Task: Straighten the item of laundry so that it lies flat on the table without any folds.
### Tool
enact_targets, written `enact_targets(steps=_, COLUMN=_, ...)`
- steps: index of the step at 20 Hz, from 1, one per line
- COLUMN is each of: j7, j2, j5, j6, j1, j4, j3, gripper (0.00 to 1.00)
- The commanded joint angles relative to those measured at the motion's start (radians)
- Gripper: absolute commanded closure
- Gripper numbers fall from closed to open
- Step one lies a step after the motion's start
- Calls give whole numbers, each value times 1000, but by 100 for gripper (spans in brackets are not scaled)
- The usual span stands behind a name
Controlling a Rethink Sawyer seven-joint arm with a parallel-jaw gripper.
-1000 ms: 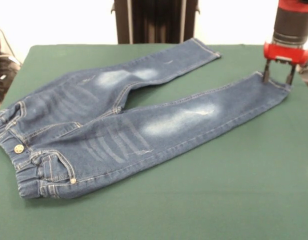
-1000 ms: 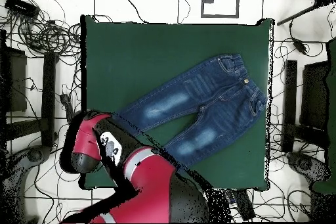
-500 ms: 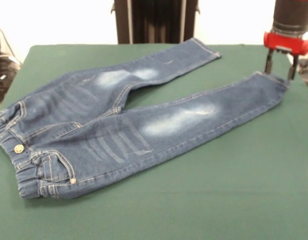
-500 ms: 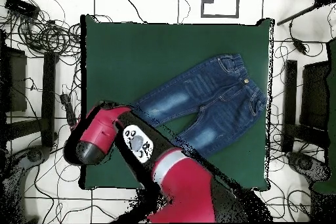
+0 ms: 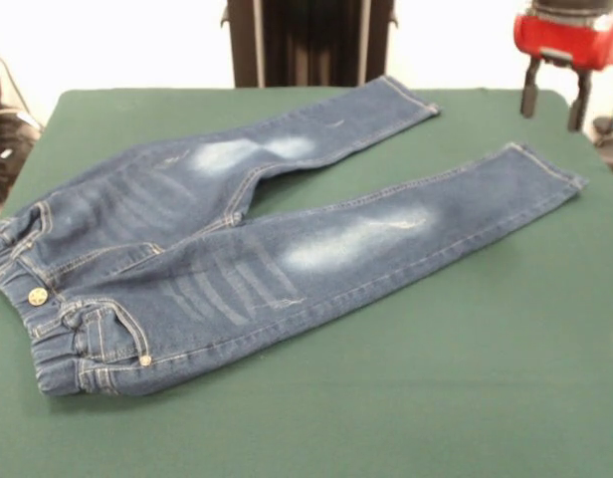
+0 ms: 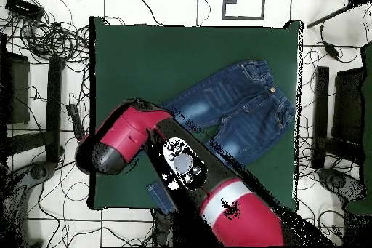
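Observation:
The item of laundry point(image 5: 237, 259), a small pair of dark blue jeans with faded patches, lies spread on the green table point(image 5: 466, 398). Its waistband is at the left and both legs run toward the upper right. The lower leg's hem point(image 5: 550, 174) rests flat near the right edge. My gripper point(image 5: 553, 100) hangs open above and behind that hem, holding nothing and clear of the cloth. In the overhead view the red and black arm point(image 6: 182, 165) crosses the jeans point(image 6: 243, 103), hiding one leg end and the gripper.
Cables point(image 6: 43, 34) and dark stands point(image 6: 349, 107) crowd the floor on both sides of the table point(image 6: 182, 49). A dark object with cords point(image 5: 0, 129) sits off the table's left edge in the front view.
The gripper has risen up and away from the lower leg's hem, which now lies flat. In the overhead view the arm has swung further across the jeans' legs.

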Motion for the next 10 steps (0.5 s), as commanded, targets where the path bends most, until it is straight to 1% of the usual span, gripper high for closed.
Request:
enact_targets(steps=1, j7=74, j2=-59, j5=39, j6=123, j1=-22, j4=135, j3=125, gripper=0)
enact_targets(steps=7, j7=93, j2=-55, j5=13, j6=124, j1=-32, j4=146, j3=136, gripper=0)
enact_targets(steps=9, j7=139, j2=-75, j5=-22, j6=108, j1=-11, j4=146, j3=110, gripper=0)
enact_targets(steps=10, j7=138, j2=-73, j5=-25, j6=100, j1=-17, j4=150, j3=113, gripper=0)
